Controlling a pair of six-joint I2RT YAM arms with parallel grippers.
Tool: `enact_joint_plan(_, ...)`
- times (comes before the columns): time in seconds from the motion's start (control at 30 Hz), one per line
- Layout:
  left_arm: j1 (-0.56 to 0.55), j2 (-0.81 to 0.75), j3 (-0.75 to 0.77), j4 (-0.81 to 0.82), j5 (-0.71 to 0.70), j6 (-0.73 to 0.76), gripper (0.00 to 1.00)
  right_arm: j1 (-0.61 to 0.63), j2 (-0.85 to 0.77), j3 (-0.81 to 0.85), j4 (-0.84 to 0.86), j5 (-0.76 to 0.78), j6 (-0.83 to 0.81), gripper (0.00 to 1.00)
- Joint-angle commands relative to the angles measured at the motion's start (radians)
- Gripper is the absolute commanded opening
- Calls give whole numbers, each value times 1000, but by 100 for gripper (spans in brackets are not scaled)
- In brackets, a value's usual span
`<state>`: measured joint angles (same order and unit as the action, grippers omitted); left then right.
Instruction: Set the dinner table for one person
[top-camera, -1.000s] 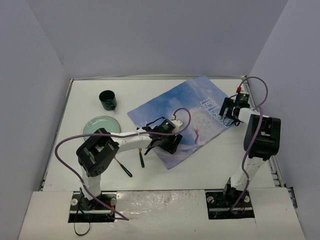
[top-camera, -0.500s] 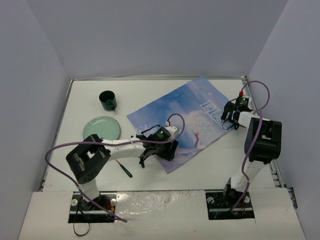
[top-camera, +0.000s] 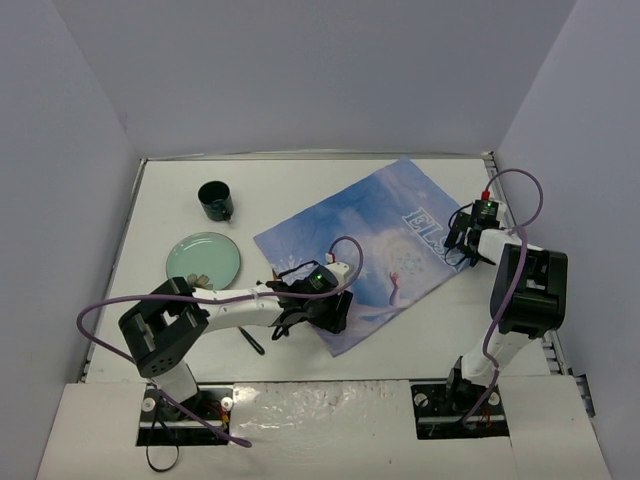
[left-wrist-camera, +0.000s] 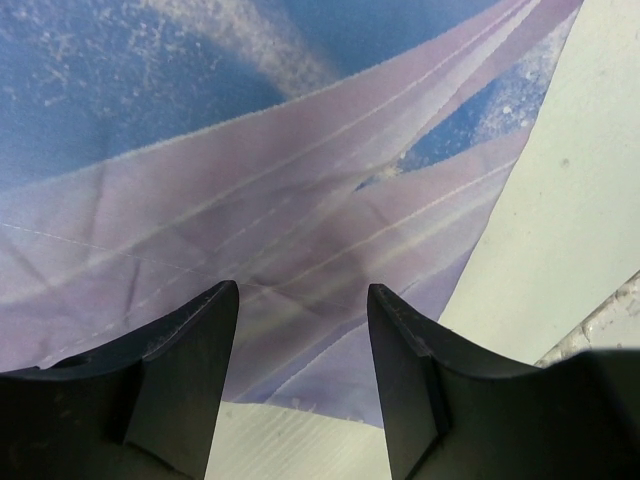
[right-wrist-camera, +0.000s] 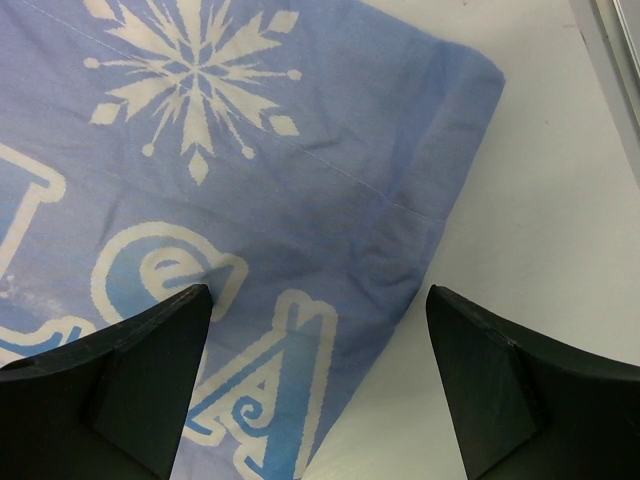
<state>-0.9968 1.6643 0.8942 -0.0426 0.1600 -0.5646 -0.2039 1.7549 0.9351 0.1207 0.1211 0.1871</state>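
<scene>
While the left gripper (left-wrist-camera: 300, 292) retreated, the cloth (top-camera: 385, 235) slid nearer

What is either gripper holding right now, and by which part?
Nothing is held. The left gripper hangs open over the near corner of the cloth, the right gripper open over its lettered corner; neither pinches fabric.

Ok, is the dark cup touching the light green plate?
Apart. The top external view shows a strip of bare white table between the cup and the plate.
</scene>
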Motion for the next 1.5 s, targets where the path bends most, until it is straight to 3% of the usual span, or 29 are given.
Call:
enact_joint_plan(0.0, -16, 31, -67, -244, 27, -44, 51, -6, -73, -5, -39, 36, 9, 85)
enact_joint_plan(0.37, -14, -15, 16, -330, -14, 9, 56, 15, -178, 61, -68, 35, 21, 85)
enact_joint_plan(0.7, 21, -122, 300, -512, -121, 123, 74, 5, -223, 164, -42, -155, 33, 86)
enact_joint_plan(1.03, 290, -54, 323, -288, -53, 152, 73, -95, -118, 115, 97, -327, 40, 84)
enact_joint_plan(1.47, 392, 188, 322, -161, 22, 108, 70, -176, 64, 47, 281, -419, 64, 83)
